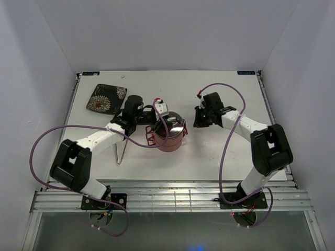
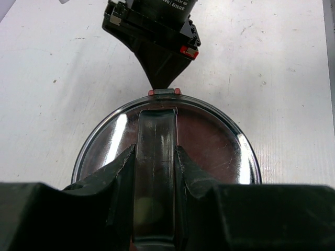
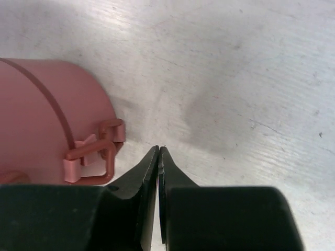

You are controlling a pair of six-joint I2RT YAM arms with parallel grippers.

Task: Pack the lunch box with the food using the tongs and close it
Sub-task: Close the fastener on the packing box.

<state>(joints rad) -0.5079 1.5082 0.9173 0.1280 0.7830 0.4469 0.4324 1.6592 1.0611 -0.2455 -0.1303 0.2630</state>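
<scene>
Top external: left arm (image 1: 97, 138) stretched toward the upright lunch box (image 1: 170, 138), left gripper (image 2: 155, 157) pinching its lid handle (image 2: 155, 128), right gripper (image 3: 158, 151) jaws pressed together.

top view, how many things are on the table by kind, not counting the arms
lunch box: 1
tongs: 1
plate: 1
total: 3
</scene>
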